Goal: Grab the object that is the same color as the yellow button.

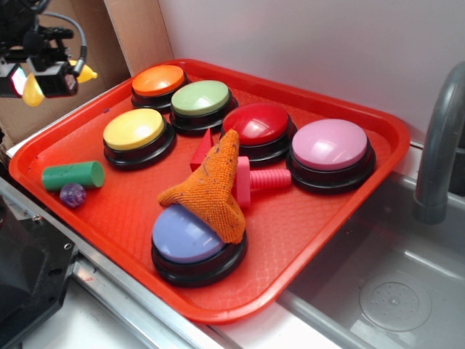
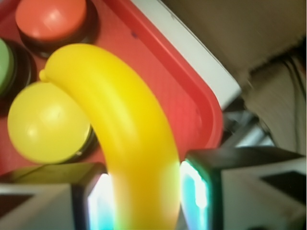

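While the gripper (image 2: 144, 196) is clamping the banana (image 2: 120, 134) around its middle, its glossy, rigid, light body is looking slippery; mid-curve holds surer.

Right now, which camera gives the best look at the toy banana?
The wrist view: the toy banana fills the frame, clamped between the gripper pads. The exterior view shows only its two yellow ends poking out either side of the raised gripper.
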You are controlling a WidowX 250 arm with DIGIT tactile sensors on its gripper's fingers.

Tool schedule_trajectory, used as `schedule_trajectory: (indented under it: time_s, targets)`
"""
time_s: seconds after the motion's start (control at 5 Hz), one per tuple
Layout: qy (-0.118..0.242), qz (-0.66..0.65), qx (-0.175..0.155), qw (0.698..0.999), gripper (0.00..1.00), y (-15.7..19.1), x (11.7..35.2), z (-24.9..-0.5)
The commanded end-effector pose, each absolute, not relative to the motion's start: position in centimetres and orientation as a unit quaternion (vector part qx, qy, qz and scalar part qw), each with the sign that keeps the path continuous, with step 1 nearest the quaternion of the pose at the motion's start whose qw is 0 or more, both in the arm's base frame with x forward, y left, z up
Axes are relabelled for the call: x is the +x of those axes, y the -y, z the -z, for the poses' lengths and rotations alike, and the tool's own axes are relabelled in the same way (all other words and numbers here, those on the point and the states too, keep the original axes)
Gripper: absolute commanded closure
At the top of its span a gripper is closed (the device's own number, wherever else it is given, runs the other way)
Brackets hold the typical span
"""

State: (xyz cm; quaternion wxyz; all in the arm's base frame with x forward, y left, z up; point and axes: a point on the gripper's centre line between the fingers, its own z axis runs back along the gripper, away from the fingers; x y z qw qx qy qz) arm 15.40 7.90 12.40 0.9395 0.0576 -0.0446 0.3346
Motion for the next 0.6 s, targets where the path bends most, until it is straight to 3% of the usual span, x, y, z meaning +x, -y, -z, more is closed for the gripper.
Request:
schedule_trajectory:
  time_s: [0.0,0.2,0.4]
  targets:
    - [0.074,-0.253,-0.007,0.965,1.00,-2.34,16.95,-14.31]
    - [0.057,-0.228,-0.020,0.972,1.00,-2.41,17.02,-13.91]
    - [0.048,-0.228,0.002,0.972,0.96,-3.26,17.12,-14.17]
